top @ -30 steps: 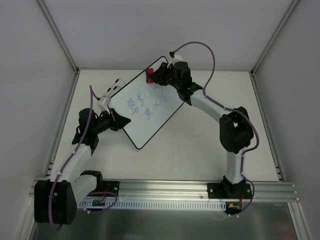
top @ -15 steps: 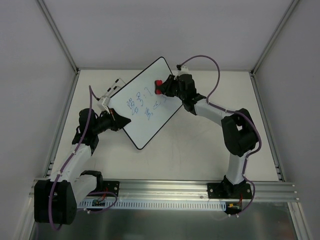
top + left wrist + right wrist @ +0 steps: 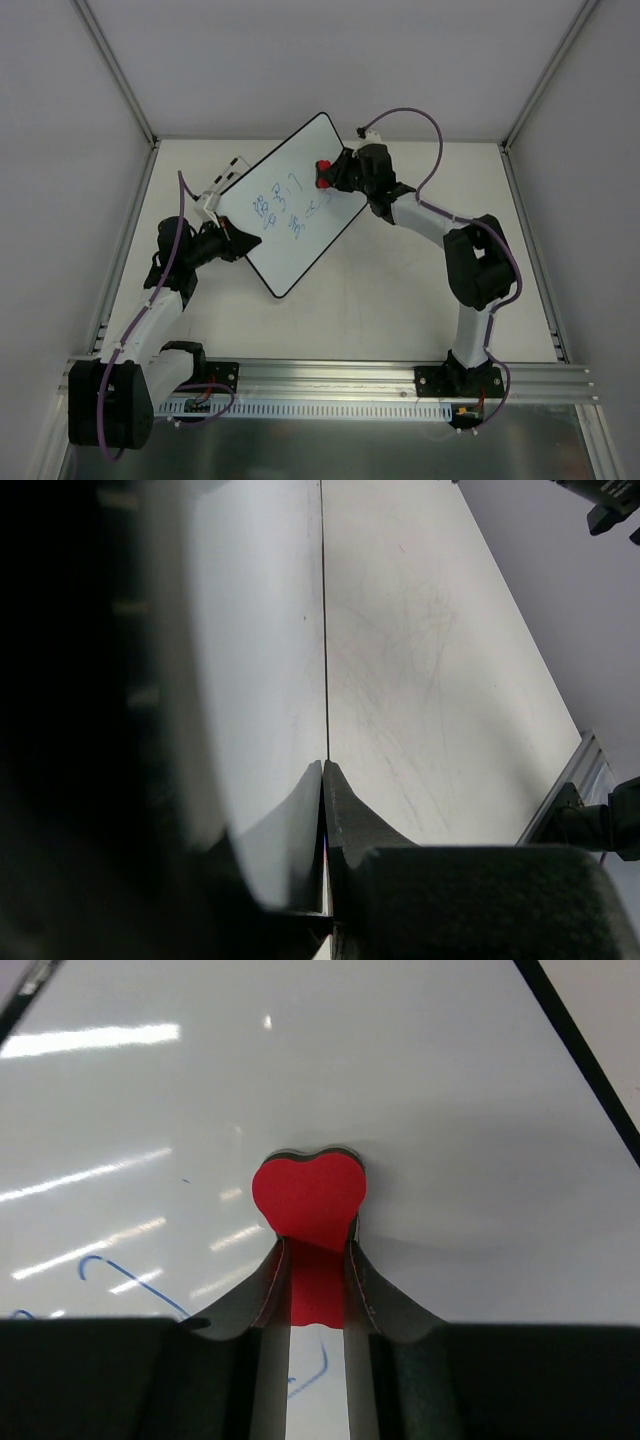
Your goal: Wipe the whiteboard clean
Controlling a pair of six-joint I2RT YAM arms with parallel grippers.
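The whiteboard (image 3: 290, 245) is a white rectangle with a thin black rim, lying tilted across the middle of the table, with blue scribbles (image 3: 285, 205) on it. My left gripper (image 3: 238, 245) is shut on its near-left edge; in the left wrist view the board (image 3: 260, 650) runs edge-on between the closed fingers (image 3: 345, 815). My right gripper (image 3: 328, 176) is shut on a small red eraser (image 3: 323, 174) and presses it on the board's upper right part. In the right wrist view the red eraser (image 3: 308, 1195) sits between the fingers, against the white surface (image 3: 420, 1080).
A white bracket with black marks (image 3: 222, 185) lies beside the board's upper-left edge. Grey walls enclose the table on three sides. An aluminium rail (image 3: 330, 380) runs along the near edge.
My right gripper with the red eraser has slid from the board's top corner down and right across its surface. Some blue writing near the top is gone. The left arm has not moved.
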